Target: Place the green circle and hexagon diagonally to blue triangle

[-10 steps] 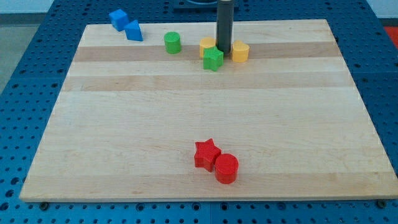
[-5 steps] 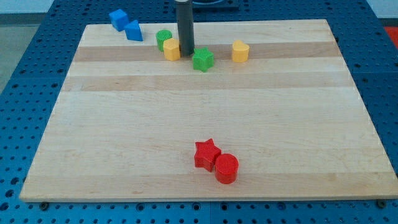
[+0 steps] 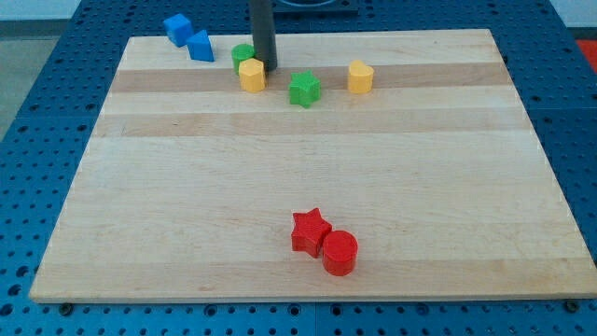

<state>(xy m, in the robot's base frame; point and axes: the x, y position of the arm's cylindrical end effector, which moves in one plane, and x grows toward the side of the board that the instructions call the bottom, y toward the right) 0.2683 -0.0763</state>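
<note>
— What do we count on the wooden board [image 3: 308, 168]?

— Eight blocks, two of each colour. At the far left we see a blue cube [image 3: 177, 28] touching a blue triangle [image 3: 200, 46]. Right of them we find the green circle [image 3: 243, 55] with the yellow hexagon [image 3: 252, 75] pressed against its near side. Farther right lies a green star [image 3: 303, 89], then a second yellow block [image 3: 361, 77] whose shape we cannot make out. At the near edge a red star [image 3: 309, 230] touches a red cylinder [image 3: 340, 252].

— And where is our rod?

— My tip [image 3: 266, 66] sits just right of the green circle and yellow hexagon, touching or nearly so. We have no jaws, just a plain rod holding nothing.
</note>
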